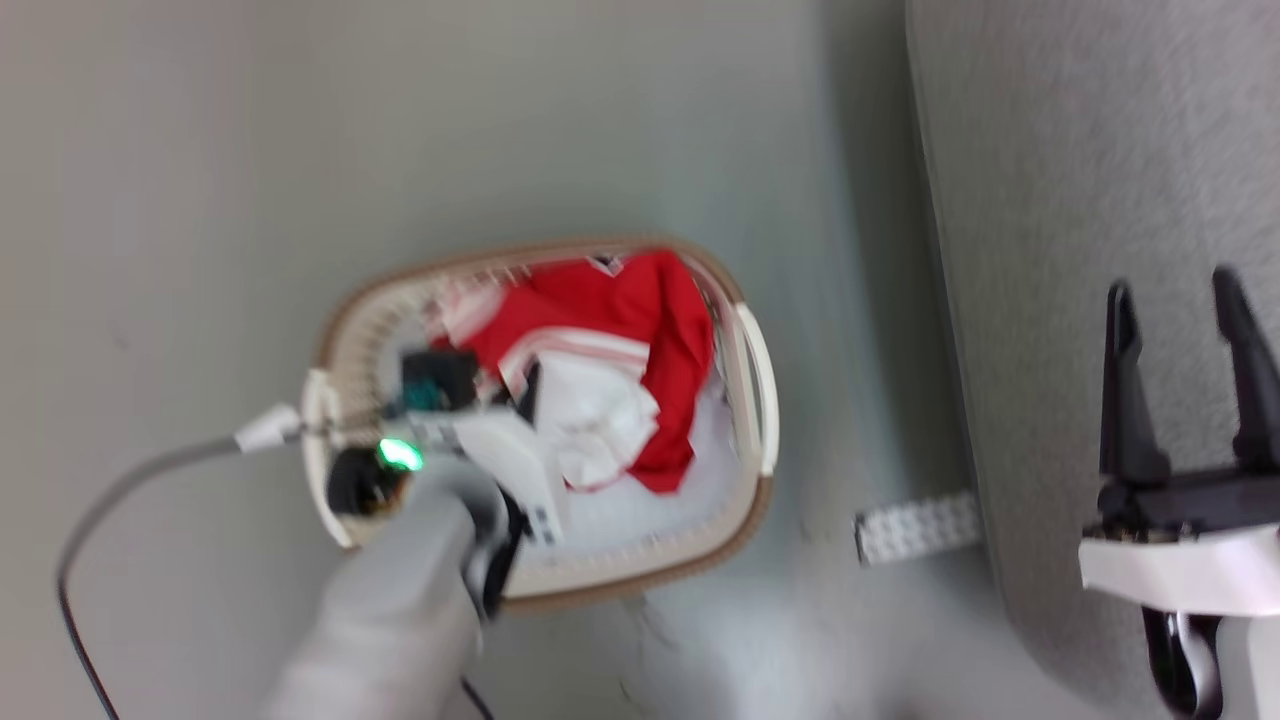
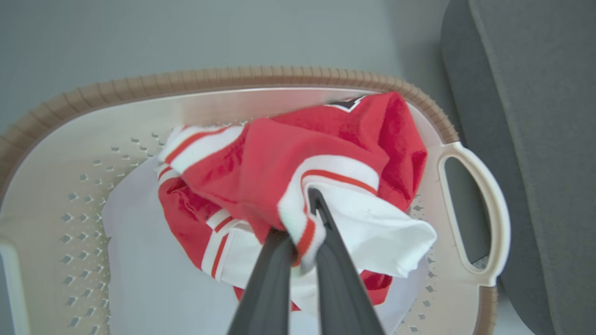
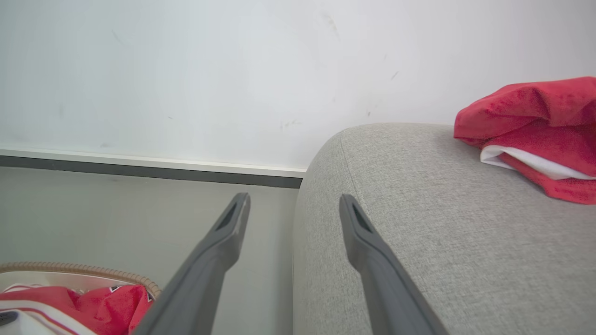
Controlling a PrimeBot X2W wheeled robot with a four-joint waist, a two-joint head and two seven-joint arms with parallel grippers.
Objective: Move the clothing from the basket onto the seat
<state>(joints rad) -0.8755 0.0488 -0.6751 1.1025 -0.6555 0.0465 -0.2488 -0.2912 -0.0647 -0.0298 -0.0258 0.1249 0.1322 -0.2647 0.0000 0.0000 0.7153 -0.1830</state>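
The basket (image 1: pixel 620 592) stands on the grey floor, left of the seat (image 1: pixel 1100 150). Crumpled inside it lies the red clothing (image 1: pixel 640 300) with white stripes. My left gripper (image 2: pixel 298 218) reaches down into the basket (image 2: pixel 233 77) and is shut on a striped fold of the clothing (image 2: pixel 279 158). My right gripper (image 1: pixel 1172 300) hangs open over the seat's near edge, nothing between its fingers. The right wrist view shows that gripper (image 3: pixel 294 204) at the seat's (image 3: pixel 419 209) rounded corner, with the basket (image 3: pixel 70 267) and clothing (image 3: pixel 107 298) low at the left.
A second red garment (image 3: pixel 535 116) lies on the seat. A plain white cloth (image 2: pixel 139 260) lines the basket bottom. A dark cable (image 1: pixel 120 490) hangs from my left arm above the floor at the left. A white perforated strip (image 1: pixel 915 528) lies by the seat's base. A wall with a baseboard (image 3: pixel 139 163) stands behind.
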